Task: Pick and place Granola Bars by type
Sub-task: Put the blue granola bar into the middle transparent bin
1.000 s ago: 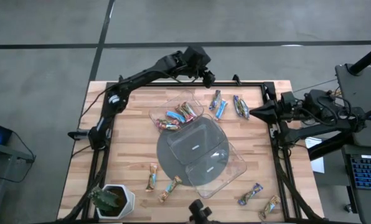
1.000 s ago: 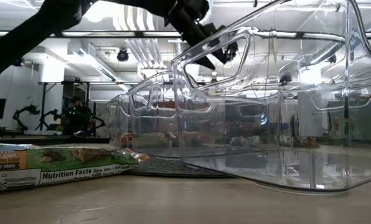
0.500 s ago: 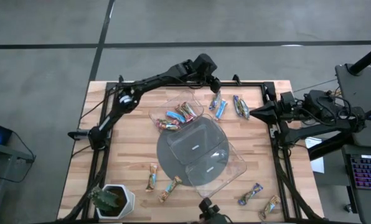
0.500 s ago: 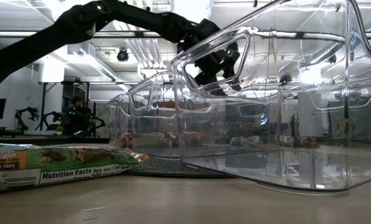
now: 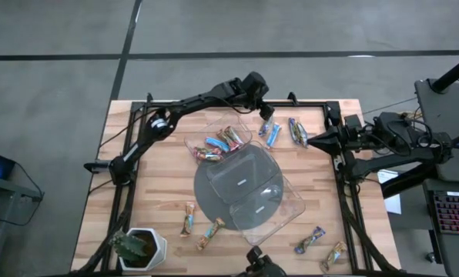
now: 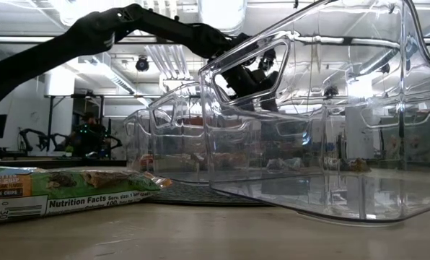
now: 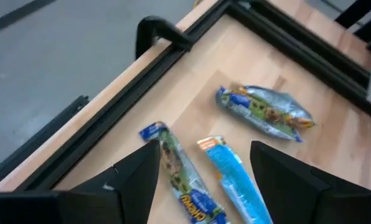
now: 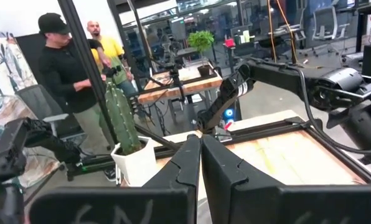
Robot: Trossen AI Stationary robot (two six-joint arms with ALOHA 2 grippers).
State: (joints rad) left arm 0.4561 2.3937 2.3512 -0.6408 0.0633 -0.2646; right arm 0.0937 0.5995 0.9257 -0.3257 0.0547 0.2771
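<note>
Your left gripper point(image 5: 263, 109) has swung out from over the far rail and dropped toward the loose bars at the table's far side since a second ago, while the right gripper point(image 5: 311, 141) stays parked at the right edge, its fingers pressed together; in the left wrist view the left fingers point(image 7: 136, 171) stand apart with nothing between them, and two bars lie right in the gap — a blue-ended bar point(image 7: 179, 180) and a bright blue bar point(image 7: 232, 177), side by side and nearly touching, their long axes running roughly along the line of your approach rather than across the fingers; a third silvery bar point(image 7: 264, 112) lies crosswise further off, well apart from the pair. Judging from this, the left arm is the nearer one, and you would likely need little or no wrist turn to span one bar's width. Room is tight toward the black frame rail point(image 7: 173, 56) — open wood lies on the other side, and the clear tray point(image 5: 218, 142) holding sorted bars sits near.
</note>
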